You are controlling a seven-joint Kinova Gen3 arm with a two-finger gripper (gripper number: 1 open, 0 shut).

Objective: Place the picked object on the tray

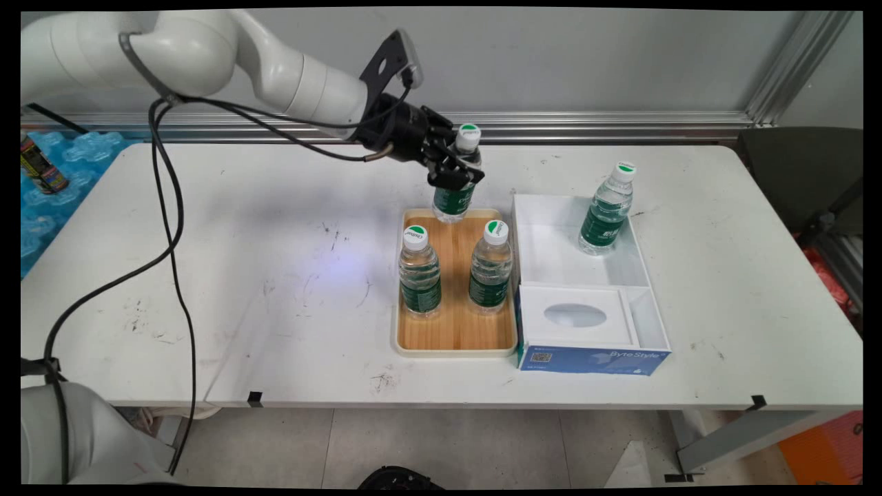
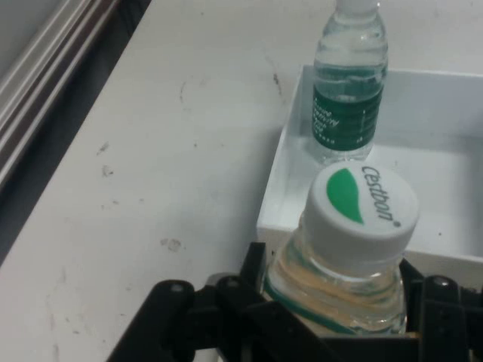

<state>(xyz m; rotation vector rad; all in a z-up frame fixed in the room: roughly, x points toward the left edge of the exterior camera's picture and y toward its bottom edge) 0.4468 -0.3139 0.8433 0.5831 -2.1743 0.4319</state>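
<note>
- Wooden tray with a white rim is lying nearest you on the white table, and it is carrying two upright water bottles: the left tray bottle and the right tray bottle, standing side by side and apart from each other.
- Just beside the tray on its right, you are seeing a white box with a blue front face; its near compartment is holding a white insert with an oval hollow, which is showing nothing in it.
- In the box's far compartment, one boxed bottle is standing upright, slightly leaning in the main view; the hand view is showing it inside the box's wall.
- At the tray's far edge, the gripper is clamping a held bottle around its upper body, just under the white and green cap; the hand view is confirming this, with the held bottle sitting between both fingers.
- You cannot tell from either view whether the held bottle's base is touching the tray or hanging just clear of it.
- As a judgement only: one bottle is sitting in the box, one is in the grasp, two are remaining on the tray. No task has been stated, so you are not being told which way the bottles are travelling.
- Beyond the table's far left corner, a can is resting on blue packaging, well apart from the work.
</note>
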